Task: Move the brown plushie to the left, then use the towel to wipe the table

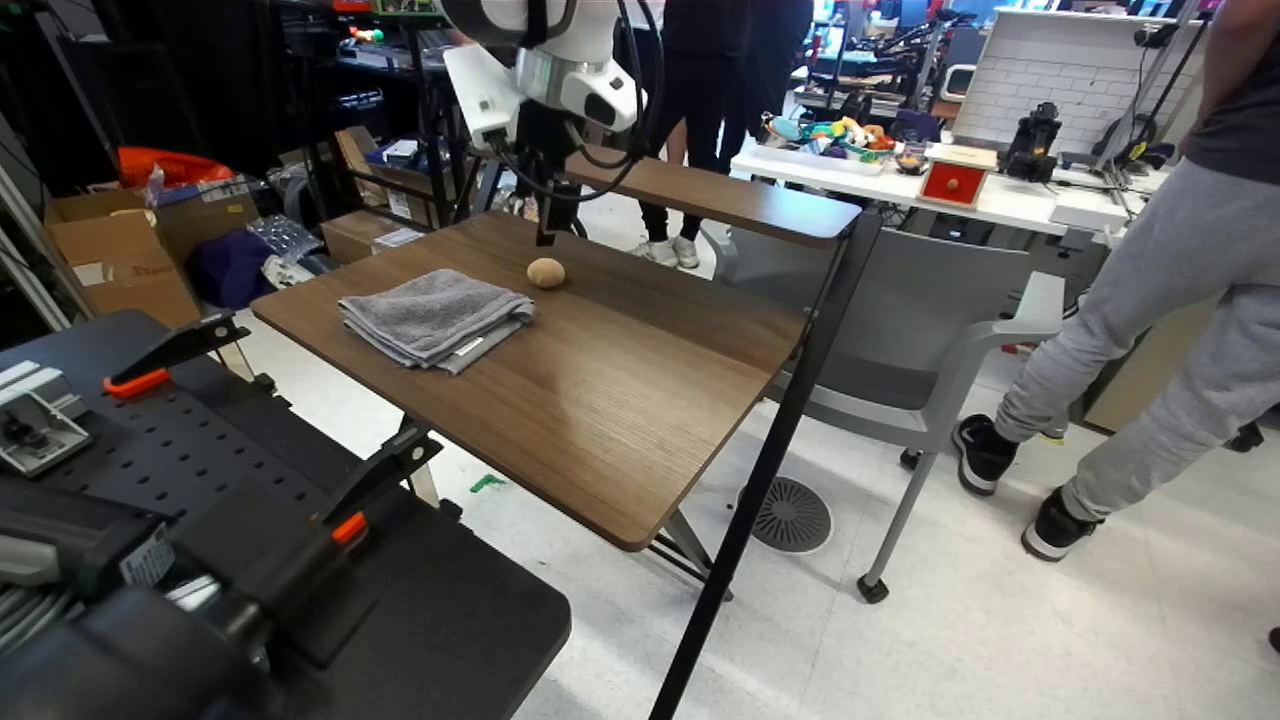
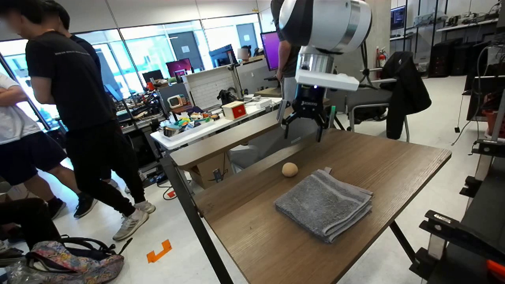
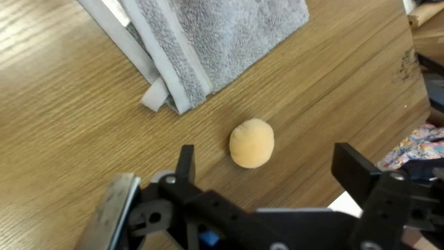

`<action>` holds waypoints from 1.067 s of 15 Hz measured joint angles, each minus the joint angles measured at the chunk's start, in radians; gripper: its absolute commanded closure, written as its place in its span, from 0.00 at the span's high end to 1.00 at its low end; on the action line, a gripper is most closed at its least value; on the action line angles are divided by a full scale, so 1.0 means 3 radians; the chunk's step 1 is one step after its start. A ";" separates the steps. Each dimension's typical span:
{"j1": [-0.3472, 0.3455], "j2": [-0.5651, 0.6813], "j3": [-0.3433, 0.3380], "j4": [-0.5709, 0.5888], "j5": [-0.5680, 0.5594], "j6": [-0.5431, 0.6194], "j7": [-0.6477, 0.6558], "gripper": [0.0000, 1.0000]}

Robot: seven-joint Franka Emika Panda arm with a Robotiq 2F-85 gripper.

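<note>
The brown plushie [image 1: 546, 273] is a small tan ball resting on the dark wood-grain table [image 1: 620, 410]. It also shows in an exterior view [image 2: 289, 169] and in the wrist view [image 3: 252, 143]. The grey folded towel [image 1: 435, 315] lies flat beside the plushie, with a small gap between them. The towel also shows in an exterior view [image 2: 325, 203] and partly, cut off at the top, in the wrist view [image 3: 239, 38]. My gripper [image 2: 302, 139] is open and empty above the table near the plushie. In the wrist view the plushie appears between the spread fingers [image 3: 264, 147], not touching them.
A narrow raised shelf [image 1: 700, 195] runs along one long side of the table, with a slanted black leg [image 1: 770, 470] at its end. A grey chair [image 1: 900, 340] stands beside that side. A dark bench [image 1: 440, 600] with clamps stands along the opposite side. People stand nearby.
</note>
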 measured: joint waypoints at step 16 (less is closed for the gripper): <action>0.0110 -0.0284 -0.0300 -0.0256 -0.0403 -0.1267 -0.0145 1.00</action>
